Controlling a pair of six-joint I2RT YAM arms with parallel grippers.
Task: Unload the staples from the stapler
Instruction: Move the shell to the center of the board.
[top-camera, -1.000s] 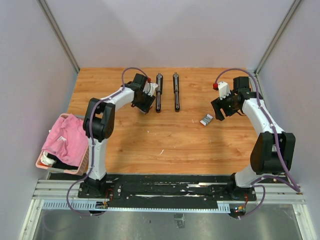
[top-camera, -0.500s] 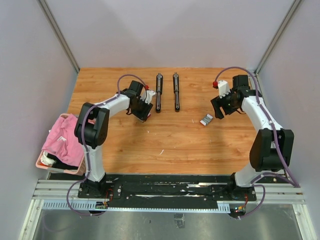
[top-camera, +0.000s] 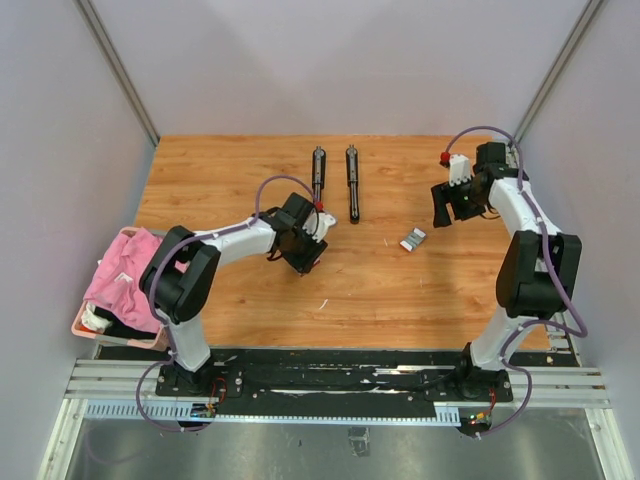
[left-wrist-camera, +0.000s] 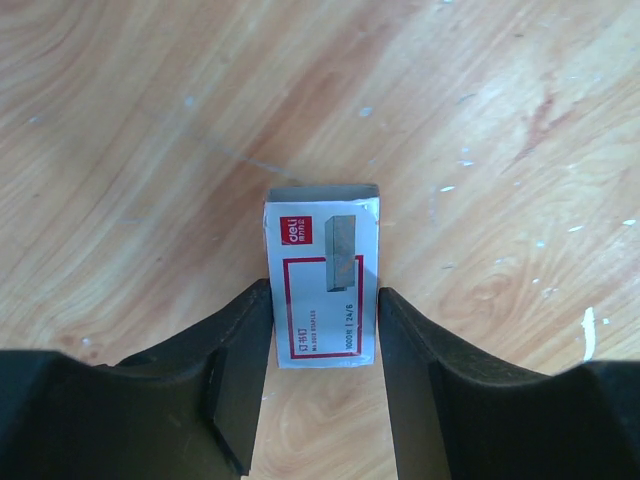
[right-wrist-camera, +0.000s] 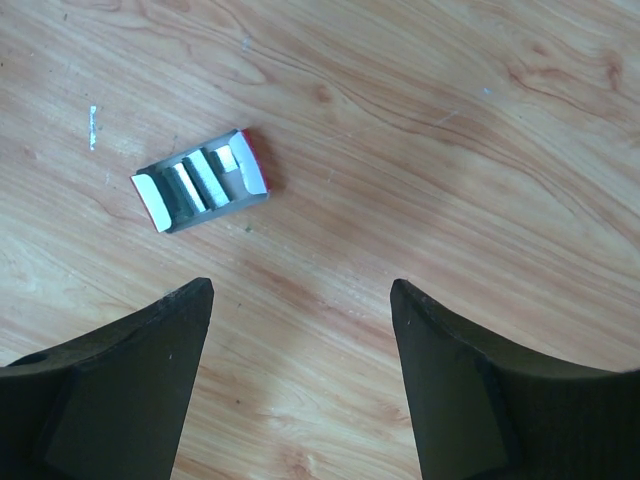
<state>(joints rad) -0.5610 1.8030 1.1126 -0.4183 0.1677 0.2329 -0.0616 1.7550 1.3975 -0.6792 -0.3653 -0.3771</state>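
Two black staplers lie at the back of the table side by side, one (top-camera: 318, 183) left of the other (top-camera: 352, 183). The staples (right-wrist-camera: 196, 186) are silvery strips in a small open grey tray (top-camera: 413, 238), which rests on the wood. My right gripper (right-wrist-camera: 300, 292) hangs open over bare wood just short of that tray, seen from above at the right (top-camera: 443, 210). My left gripper (left-wrist-camera: 325, 300) is shut on a small red-and-white box (left-wrist-camera: 322, 275), one finger on each long side. From above, the left gripper (top-camera: 302, 250) is near the table's middle and hides the box.
A basket (top-camera: 172, 318) with pink cloth (top-camera: 130, 275) sits at the table's left edge, beside the left arm's base. Grey walls close the table in at the back and on both sides.
My left arm has swung from beside the staplers toward the near middle of the table. My right gripper has barely moved and is still near the tray.
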